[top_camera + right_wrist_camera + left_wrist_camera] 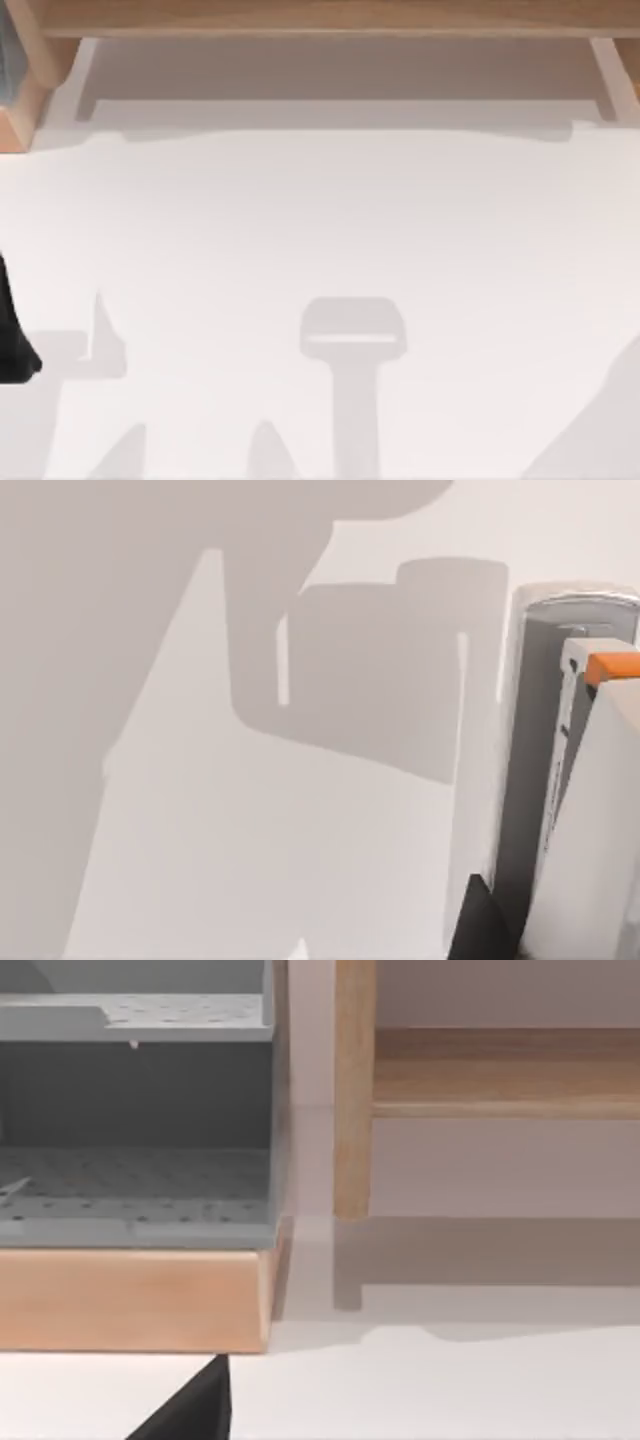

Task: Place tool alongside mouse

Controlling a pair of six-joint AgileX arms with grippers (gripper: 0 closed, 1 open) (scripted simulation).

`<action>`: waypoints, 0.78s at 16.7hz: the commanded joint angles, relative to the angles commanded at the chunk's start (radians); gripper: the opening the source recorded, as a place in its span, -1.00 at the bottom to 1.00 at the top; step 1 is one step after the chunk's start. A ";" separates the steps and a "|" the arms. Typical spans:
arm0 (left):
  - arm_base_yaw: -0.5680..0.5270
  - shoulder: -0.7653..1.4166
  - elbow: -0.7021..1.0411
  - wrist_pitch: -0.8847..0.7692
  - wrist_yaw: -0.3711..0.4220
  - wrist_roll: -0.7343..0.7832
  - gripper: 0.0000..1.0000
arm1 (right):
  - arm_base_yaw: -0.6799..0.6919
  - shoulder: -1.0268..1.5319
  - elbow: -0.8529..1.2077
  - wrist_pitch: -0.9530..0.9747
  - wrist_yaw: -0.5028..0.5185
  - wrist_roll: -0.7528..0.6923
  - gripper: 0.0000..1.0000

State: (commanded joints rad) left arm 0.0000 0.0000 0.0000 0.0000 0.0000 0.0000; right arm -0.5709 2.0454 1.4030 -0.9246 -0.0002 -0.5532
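Tool [535,780] sits tight against right gripper [482,925], above bare counter [320,220]. My read: carried that way for a lay-down beside the mouse. Can't tell whether the gripper is wide or clamped. Left arm [12,335] parked at 9 o'clock counter edge, clear of the path.

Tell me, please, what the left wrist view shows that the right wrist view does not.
Left wrist view: a grey perforated rack on a wooden block, and a wooden post. Right wrist view: the slim silvery tool, with an orange-tipped white part beside it. Both: the white table, crossed by shadows.
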 joint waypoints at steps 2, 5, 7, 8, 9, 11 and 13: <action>0.000 0.000 0.000 0.000 0.000 0.000 1.00 | 0.000 0.000 0.000 0.000 0.000 0.000 -1.00; 0.000 0.000 0.000 0.000 0.000 0.000 1.00 | 0.000 0.000 0.000 0.000 0.000 0.000 -0.55; 0.000 0.000 0.000 0.000 0.000 0.000 1.00 | 0.000 0.000 0.000 0.000 0.000 0.000 -0.25; 0.000 0.000 0.000 0.000 0.000 0.000 1.00 | 0.000 0.000 0.000 0.000 0.000 0.000 -0.10; 0.000 0.000 0.000 0.000 0.000 0.000 1.00 | 0.000 0.000 0.000 0.000 0.000 0.000 0.06; 0.000 0.000 0.000 0.000 0.000 0.000 1.00 | 0.000 0.000 0.000 0.000 0.000 0.000 0.36; 0.000 0.000 0.000 0.000 0.000 0.000 1.00 | 0.000 0.000 0.000 0.000 0.000 0.000 0.66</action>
State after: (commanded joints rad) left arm 0.0000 0.0000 0.0000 0.0000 0.0000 0.0000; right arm -0.5709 2.0454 1.4030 -0.9246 -0.0002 -0.5532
